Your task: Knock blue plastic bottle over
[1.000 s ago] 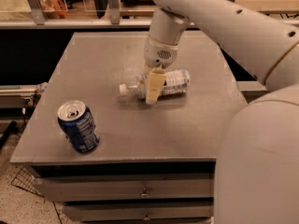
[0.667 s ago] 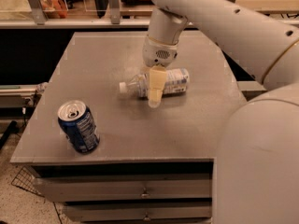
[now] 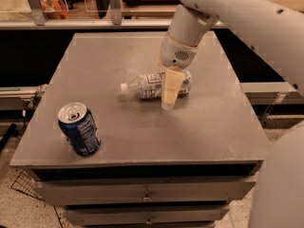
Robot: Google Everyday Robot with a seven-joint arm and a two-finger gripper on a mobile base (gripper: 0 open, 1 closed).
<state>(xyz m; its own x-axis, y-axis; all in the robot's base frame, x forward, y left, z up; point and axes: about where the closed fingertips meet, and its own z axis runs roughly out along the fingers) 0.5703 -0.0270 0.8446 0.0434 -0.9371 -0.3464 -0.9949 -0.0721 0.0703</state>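
Observation:
The blue plastic bottle (image 3: 150,85) lies on its side near the middle of the grey table (image 3: 204,122). It is clear plastic with a white label, and its white cap points left. My gripper (image 3: 167,102) hangs from the white arm directly in front of the bottle's right half and hides part of it. The gripper's tip is low, close to the table top. Whether it touches the bottle I cannot tell.
A dark blue soda can (image 3: 79,128) stands upright near the table's front left corner. Drawers (image 3: 147,194) sit under the table top. A rail with posts and clutter runs behind the far edge. The robot's white body fills the right side.
My gripper has shifted a little to the right along the lying bottle. The bottle and the can have not moved.

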